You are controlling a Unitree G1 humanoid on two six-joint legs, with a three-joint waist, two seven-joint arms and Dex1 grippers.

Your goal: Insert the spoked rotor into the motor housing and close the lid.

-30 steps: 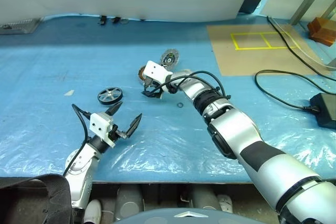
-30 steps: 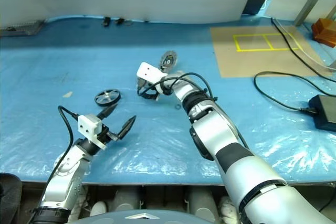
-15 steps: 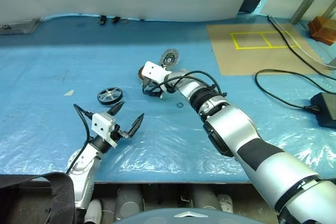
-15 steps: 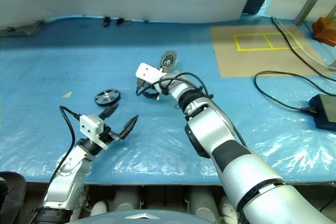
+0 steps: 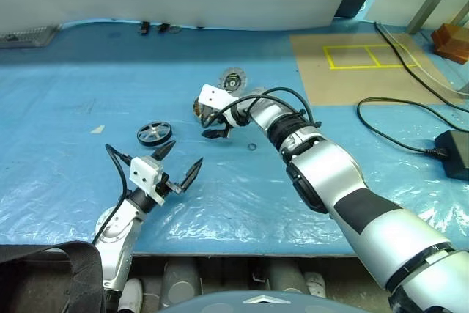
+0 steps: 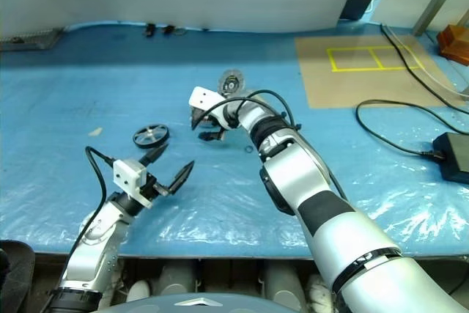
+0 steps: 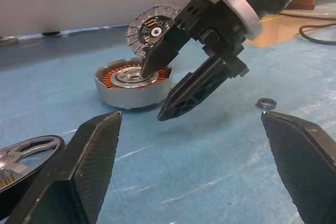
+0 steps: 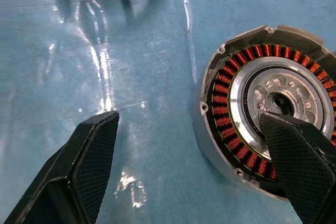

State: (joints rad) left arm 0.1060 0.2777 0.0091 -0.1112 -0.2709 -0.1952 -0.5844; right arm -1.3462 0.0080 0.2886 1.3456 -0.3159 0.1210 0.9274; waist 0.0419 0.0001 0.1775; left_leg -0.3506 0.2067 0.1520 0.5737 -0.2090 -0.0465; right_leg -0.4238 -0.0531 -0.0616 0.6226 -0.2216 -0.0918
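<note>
The motor housing (image 8: 227, 124) lies on the blue sheet with its copper windings showing. Its lid (image 5: 234, 78) stands open behind it, ribbed inner face toward me. My right gripper (image 7: 153, 94) is open and points down at the housing (image 7: 134, 83): one finger hangs over the silvery centre, the other over the sheet beside the casing. The spoked rotor (image 5: 154, 133) lies flat on the sheet to the left of the housing, apart from both grippers. My left gripper (image 5: 182, 155) hovers open and empty just in front of the rotor (image 7: 23, 153).
A small metal ring (image 5: 251, 147) lies on the sheet right of the housing. A cardboard sheet with yellow tape (image 5: 359, 64) is at the back right. A black cable and power box (image 5: 454, 152) are at the far right. The table's front edge (image 5: 242, 247) runs below my arms.
My right wrist has turned, swinging its open fingers a little over the housing, and the lid shows more fully. The left gripper and rotor have stayed in place, but the housing has turned a little with its lid.
</note>
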